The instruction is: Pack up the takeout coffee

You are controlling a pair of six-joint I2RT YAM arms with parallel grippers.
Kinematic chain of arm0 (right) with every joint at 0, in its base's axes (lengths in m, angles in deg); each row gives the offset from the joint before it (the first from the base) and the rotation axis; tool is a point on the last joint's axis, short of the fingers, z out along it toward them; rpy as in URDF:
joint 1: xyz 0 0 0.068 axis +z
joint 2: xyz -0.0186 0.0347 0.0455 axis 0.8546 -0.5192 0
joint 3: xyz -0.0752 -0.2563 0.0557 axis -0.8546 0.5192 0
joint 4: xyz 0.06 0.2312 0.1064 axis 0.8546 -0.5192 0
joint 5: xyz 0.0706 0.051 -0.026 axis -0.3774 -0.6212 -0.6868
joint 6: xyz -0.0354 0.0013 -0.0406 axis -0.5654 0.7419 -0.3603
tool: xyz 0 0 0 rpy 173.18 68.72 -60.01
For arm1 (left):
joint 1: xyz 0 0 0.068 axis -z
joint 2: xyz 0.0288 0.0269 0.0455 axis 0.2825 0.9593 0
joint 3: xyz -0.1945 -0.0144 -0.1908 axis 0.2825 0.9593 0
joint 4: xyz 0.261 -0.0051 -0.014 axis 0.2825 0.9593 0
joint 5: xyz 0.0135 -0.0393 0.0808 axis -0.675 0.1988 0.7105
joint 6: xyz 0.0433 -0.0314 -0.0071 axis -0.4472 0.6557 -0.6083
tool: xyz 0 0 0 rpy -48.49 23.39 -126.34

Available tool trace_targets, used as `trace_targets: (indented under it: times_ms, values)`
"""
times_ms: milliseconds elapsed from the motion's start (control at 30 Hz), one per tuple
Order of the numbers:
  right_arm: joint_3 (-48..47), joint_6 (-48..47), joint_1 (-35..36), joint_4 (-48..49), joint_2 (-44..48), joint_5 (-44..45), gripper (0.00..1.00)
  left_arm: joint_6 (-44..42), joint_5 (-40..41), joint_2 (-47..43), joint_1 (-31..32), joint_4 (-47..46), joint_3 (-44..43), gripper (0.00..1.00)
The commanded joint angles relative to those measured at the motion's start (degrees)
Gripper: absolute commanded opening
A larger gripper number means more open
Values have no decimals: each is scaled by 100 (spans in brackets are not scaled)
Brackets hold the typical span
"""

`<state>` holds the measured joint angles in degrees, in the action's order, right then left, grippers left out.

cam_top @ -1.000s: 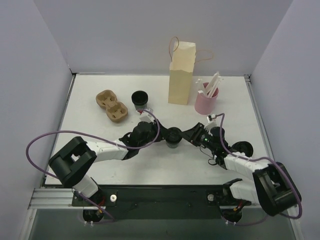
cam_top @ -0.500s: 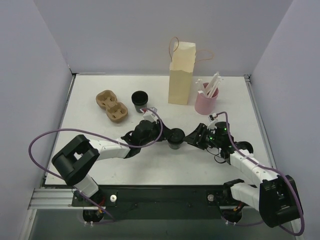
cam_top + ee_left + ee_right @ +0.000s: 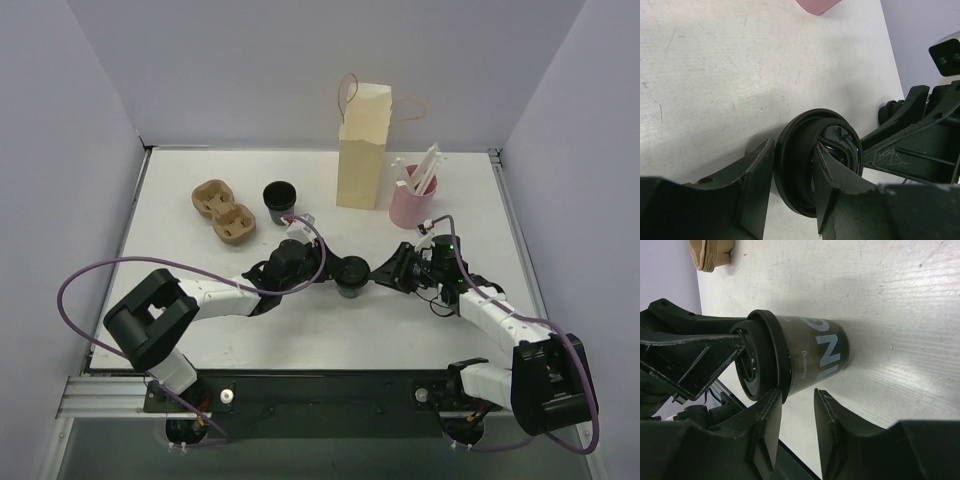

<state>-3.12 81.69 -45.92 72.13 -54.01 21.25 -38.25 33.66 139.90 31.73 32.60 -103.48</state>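
Observation:
A dark takeout coffee cup [image 3: 349, 278] with pale lettering [image 3: 822, 352] stands upright mid-table, a black lid [image 3: 802, 165] on top. My left gripper [image 3: 330, 272] reaches in from the left and is shut on that lid's rim [image 3: 793, 146], one finger outside and one over the top. From the right, my right gripper [image 3: 385, 272] is open beside the cup, with only bare table between its fingertips [image 3: 797, 392]. One of its fingers [image 3: 769, 415] rests against the lid's edge.
A second black cup [image 3: 279, 199], lidless, stands behind. Left of it lies a brown pulp cup carrier [image 3: 224, 212]. A tan paper bag [image 3: 363, 150] with handles stands at the back. To its right is a pink cup [image 3: 412, 203] holding white sticks.
My right gripper has shifted slightly to the right, still against the cup. The left gripper and the cup have stayed put.

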Motion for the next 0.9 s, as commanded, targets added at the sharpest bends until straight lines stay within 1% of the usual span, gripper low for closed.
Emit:
trace_targets:
  times_ms: [0, 133, 233, 433, 733, 800, 867]
  values:
    - [-104, -98, -67, 245, -218, -123, 31, -699, 91, 727, 11, 2809, 573, 45]
    - [221, -28, -67, 509, -306, 61, 23, -681, 73, 789, 20, 2792, 582, 44]
    - [520, -1, -76, 685, -245, 132, 22, -655, 64, 833, 20, 2704, 617, 45]
    - [890, -27, -58, 484, -87, 702, 18, -584, -15, 956, 46, 2520, 661, 45]
    - [1136, -36, 3, 352, -218, 1318, 16, -514, 12, 1114, 117, 2467, 643, 44]
    - [1136, -36, 3, 387, -192, 1231, 17, -523, 21, 1158, 117, 2467, 643, 44]
    - [1066, -27, 3, 317, 62, 994, 18, -558, 21, 1167, 125, 2449, 652, 44]
